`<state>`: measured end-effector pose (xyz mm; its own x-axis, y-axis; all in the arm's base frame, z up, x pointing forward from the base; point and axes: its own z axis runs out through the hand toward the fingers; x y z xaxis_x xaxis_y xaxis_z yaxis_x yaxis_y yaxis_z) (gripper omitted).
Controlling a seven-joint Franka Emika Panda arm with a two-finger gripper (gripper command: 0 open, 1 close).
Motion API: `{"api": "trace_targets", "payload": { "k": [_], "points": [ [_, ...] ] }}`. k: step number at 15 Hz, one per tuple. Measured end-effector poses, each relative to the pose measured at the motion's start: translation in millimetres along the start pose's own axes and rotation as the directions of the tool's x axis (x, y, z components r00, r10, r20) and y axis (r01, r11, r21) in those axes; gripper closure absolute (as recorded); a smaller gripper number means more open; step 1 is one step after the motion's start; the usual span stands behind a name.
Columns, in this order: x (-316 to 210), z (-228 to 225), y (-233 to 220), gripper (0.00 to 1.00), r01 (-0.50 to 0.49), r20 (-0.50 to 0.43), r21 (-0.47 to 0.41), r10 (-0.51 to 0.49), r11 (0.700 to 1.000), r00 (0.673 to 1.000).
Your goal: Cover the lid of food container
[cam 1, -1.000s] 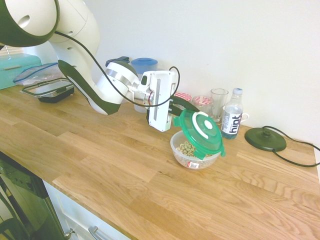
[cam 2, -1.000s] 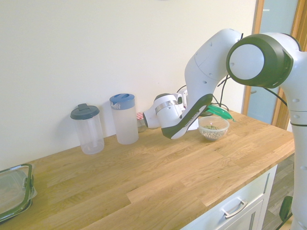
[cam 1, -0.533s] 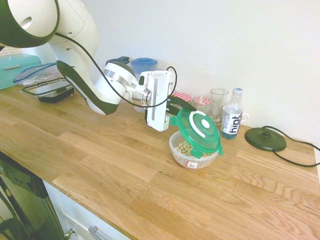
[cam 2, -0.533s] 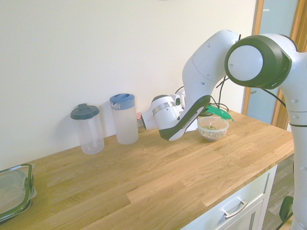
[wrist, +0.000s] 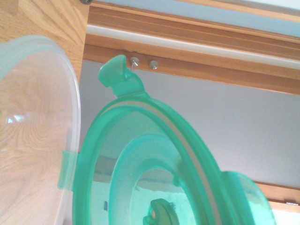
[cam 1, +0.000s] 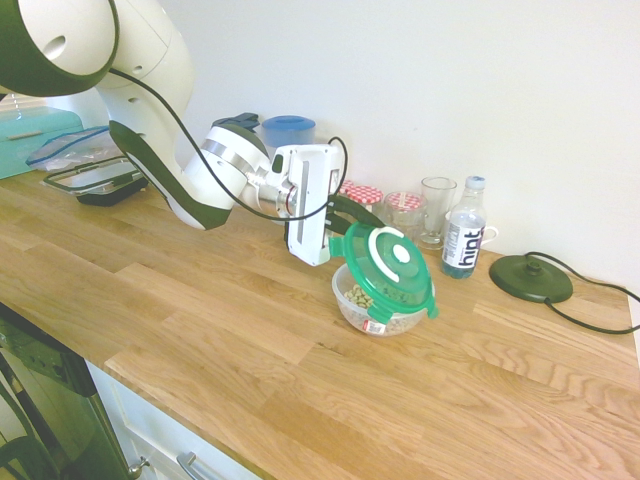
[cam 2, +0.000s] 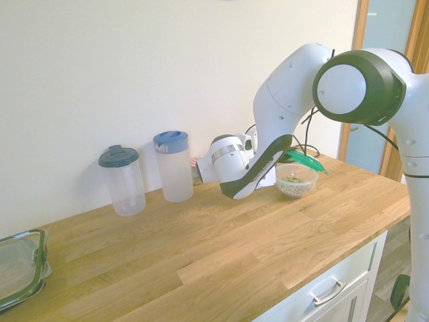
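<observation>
While the round translucent green plastic lid (cam 1: 388, 262) hung further toward the water bottle (cam 1: 463, 241) a second ago, it now sits lower and closer over the small round clear plastic bowl of beige cereal rings (cam 1: 377, 306) — tilted, its near edge close to the bowl's rim, its far edge raised. The pincer (cam 1: 345, 218) is pinching the lid's edge from the side, pointing level. By my reading the lid is nearly centred, so what remains is levelling and pressing it down. The bowl stands on the wooden surface (cam 1: 250, 340), well back from the front edge, with open board before it; behind it the red-checked-lid jars (cam 1: 385, 203), a drinking glass (cam 1: 437, 208) and the bottle stand near, leaving little room on that side.
</observation>
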<state>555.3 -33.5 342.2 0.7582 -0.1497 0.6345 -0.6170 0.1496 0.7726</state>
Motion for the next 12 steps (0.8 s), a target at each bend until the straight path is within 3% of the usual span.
{"api": "trace_targets", "payload": {
  "k": [7,12],
  "points": [
    [3.9,-5.8,1.9,0.00,-0.009,-0.003,0.011,0.009,1.000,1.000],
    [23.9,-34.0,5.2,0.00,-0.002,0.037,0.135,-0.003,0.991,0.999]
  ]
}}
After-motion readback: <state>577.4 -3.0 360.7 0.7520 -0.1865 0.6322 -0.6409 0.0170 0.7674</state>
